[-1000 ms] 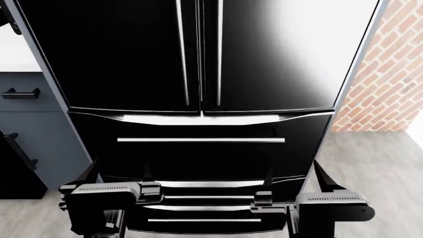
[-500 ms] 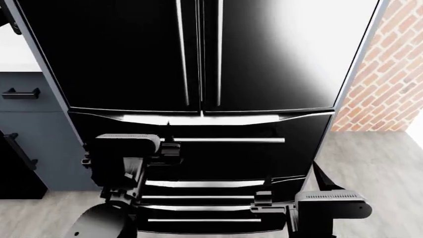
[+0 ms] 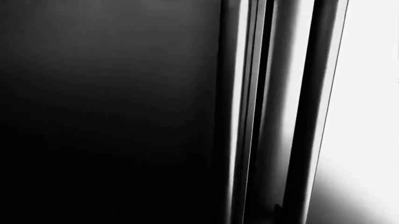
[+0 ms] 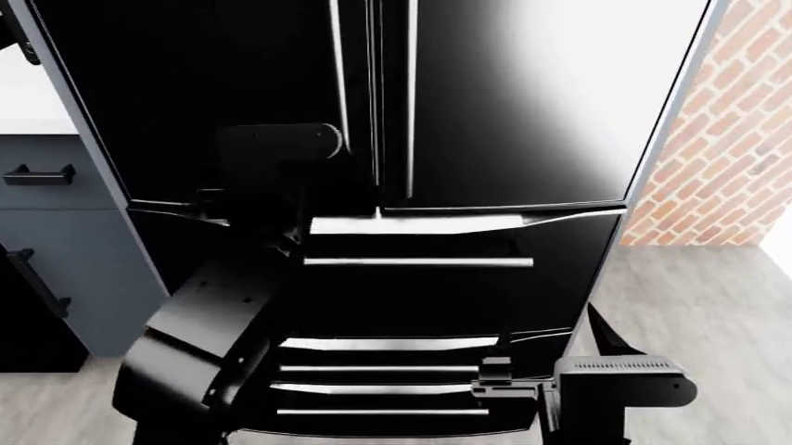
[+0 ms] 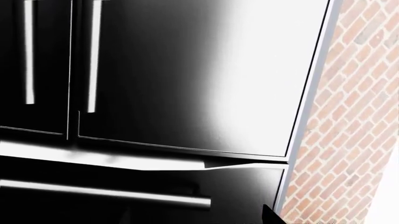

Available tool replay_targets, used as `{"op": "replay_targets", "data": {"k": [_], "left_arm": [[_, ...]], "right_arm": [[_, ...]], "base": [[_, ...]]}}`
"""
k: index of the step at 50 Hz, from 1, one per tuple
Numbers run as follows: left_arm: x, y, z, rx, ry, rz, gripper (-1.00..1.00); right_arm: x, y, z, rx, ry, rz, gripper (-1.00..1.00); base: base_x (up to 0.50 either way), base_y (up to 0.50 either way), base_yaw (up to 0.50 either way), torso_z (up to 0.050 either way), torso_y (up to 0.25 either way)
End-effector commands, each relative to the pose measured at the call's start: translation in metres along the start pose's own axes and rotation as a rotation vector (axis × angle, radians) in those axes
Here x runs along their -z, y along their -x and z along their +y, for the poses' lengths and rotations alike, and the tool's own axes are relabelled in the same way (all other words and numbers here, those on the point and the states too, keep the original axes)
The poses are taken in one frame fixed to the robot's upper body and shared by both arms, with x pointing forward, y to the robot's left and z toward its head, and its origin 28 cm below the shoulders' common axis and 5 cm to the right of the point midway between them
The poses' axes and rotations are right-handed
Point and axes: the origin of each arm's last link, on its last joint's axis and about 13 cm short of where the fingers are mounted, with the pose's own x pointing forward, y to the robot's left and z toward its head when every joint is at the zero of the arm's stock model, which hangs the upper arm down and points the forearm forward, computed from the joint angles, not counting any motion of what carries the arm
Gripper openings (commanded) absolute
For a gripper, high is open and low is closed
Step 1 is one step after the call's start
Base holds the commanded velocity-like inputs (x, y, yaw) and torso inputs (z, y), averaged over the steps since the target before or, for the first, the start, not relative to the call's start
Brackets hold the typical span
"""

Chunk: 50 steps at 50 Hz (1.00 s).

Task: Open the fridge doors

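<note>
Head view: fridge doors beyond left claw.

Head view looking forward and down at the fridge doors from a short way back, left wrist view pressed very close to the door seam and bar handles, right wrist view lower and farther back, facing the right door beside a brick wall, all three sharing the handles

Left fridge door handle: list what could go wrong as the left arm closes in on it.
1. The two silver handles flank the narrow door seam, so the left arm might catch the wrong one.
2. The doors are glossy black, as is the arm; depth is hard to judge, risking a bump.
3. The left pincer is hard to see in the left wrist view.
</note>
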Motion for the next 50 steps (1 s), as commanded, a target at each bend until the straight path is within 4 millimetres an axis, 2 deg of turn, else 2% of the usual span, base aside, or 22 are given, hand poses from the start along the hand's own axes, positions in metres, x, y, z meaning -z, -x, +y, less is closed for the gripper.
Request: {"op": "replay_targets", "data": {"k": [1, 13, 14, 21, 27, 31, 50], "left_arm": [[-0.029, -0.025, -0.013, 0.011, 0.045, 0.009, 1.0], [-0.043, -0.041, -0.017, -0.002, 0.036, 0.017, 1.0], [-0.052, -0.049, -0.019, 0.007, 0.018, 0.011, 1.0], [-0.06, -0.062, -0.027, 0.017, -0.006, 0.027, 1.0], [-0.062, -0.068, -0.031, 0.019, -0.027, 0.034, 1.0], [-0.065, -0.08, -0.029, -0.025, -0.017, 0.056, 1.0], [-0.061, -0.114, -0.029, -0.093, -0.038, 0.086, 1.0]], "right_arm": [[0.0, -0.002, -0.002, 0.013, 0.001, -0.001, 1.0], [-0.001, -0.001, -0.003, 0.014, -0.002, -0.004, 1.0], [-0.001, -0.001, -0.003, 0.016, -0.003, -0.003, 1.0], [-0.001, 0.0, -0.004, 0.016, -0.005, -0.003, 1.0], [0.0, -0.001, -0.004, 0.014, -0.004, -0.001, 1.0], [0.0, -0.001, -0.004, 0.014, -0.004, -0.001, 1.0], [0.001, -0.001, -0.003, 0.011, -0.005, 0.0, 1.0]], "base": [[0.0, 0.0, 0.0, 0.0, 0.0], [0.0, 0.0, 0.0, 0.0, 0.0], [0.0, 0.0, 0.0, 0.0, 0.0], [0.0, 0.0, 0.0, 0.0, 0.0], [0.0, 0.0, 0.0, 0.0, 0.0], [0.0, 0.0, 0.0, 0.0, 0.0], [0.0, 0.0, 0.0, 0.0, 0.0]]}}
